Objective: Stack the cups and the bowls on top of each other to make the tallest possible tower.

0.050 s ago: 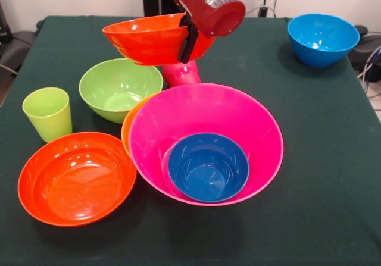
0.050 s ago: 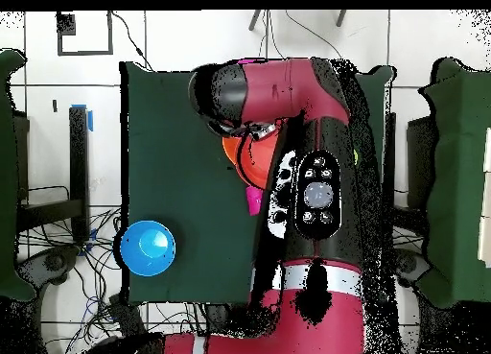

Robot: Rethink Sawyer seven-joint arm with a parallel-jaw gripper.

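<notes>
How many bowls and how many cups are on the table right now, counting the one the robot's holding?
Bowls: 7, counting the red-orange bowl held in the gripper, the green, light blue, big pink, small dark blue, other red-orange, and an orange edge behind the pink.
Cups: 2, lime green and pink.
Total: 9

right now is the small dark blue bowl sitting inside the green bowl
No, the small dark blue bowl sits inside the big pink bowl, while the green bowl behind it holds nothing.
</notes>
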